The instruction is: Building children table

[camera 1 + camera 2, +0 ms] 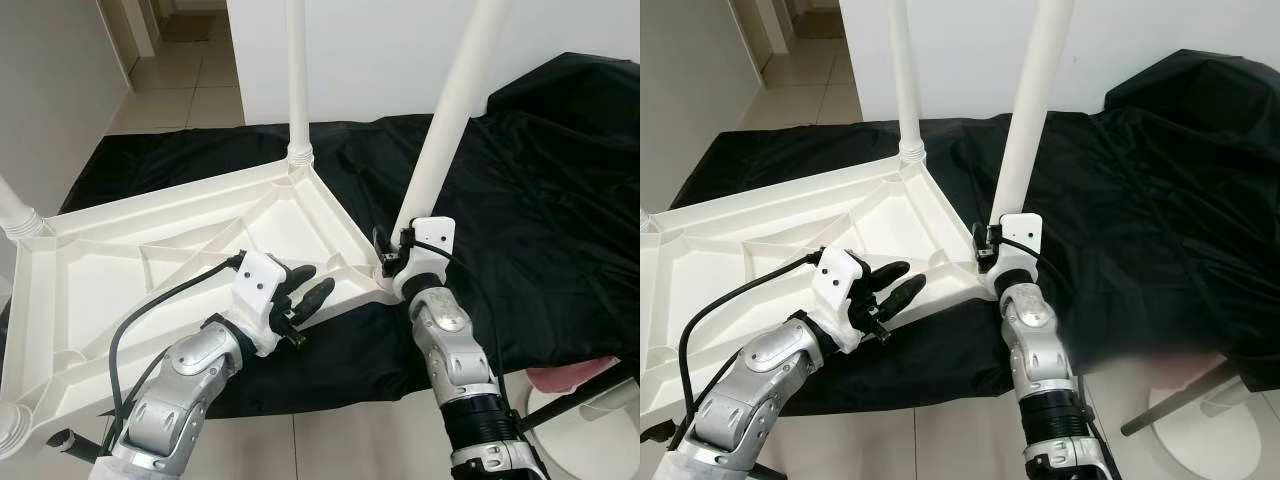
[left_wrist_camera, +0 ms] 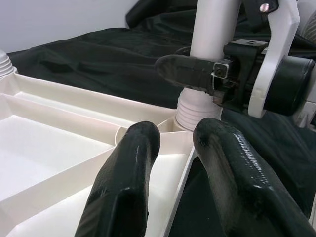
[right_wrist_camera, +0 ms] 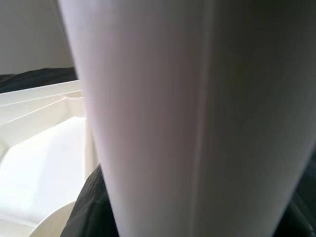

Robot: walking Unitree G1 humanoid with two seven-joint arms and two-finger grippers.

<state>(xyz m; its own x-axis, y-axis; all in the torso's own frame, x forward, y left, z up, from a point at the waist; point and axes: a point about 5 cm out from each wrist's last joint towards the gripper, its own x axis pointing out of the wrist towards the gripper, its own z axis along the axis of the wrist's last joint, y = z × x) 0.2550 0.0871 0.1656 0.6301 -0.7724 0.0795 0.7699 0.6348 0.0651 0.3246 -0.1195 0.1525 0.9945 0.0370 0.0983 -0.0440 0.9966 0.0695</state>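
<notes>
The tabletop (image 1: 150, 260) is laid upside down on a black cloth (image 1: 540, 200). A leg (image 1: 450, 120) is gripped low by the right gripper (image 1: 392, 255), beside its corner socket. The left gripper (image 1: 305, 290) is released, its fingers (image 2: 128, 182) spread just above the tabletop's rim.

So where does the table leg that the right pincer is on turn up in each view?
Left eye: the leg slants up from the near corner, right of centre.
Right eye: same leg, just right of centre.
Left wrist: its base stands beyond the left pincer.
Right wrist: the leg looms close up.
Shared landmark: the black cloth under the upturned tabletop.
</notes>
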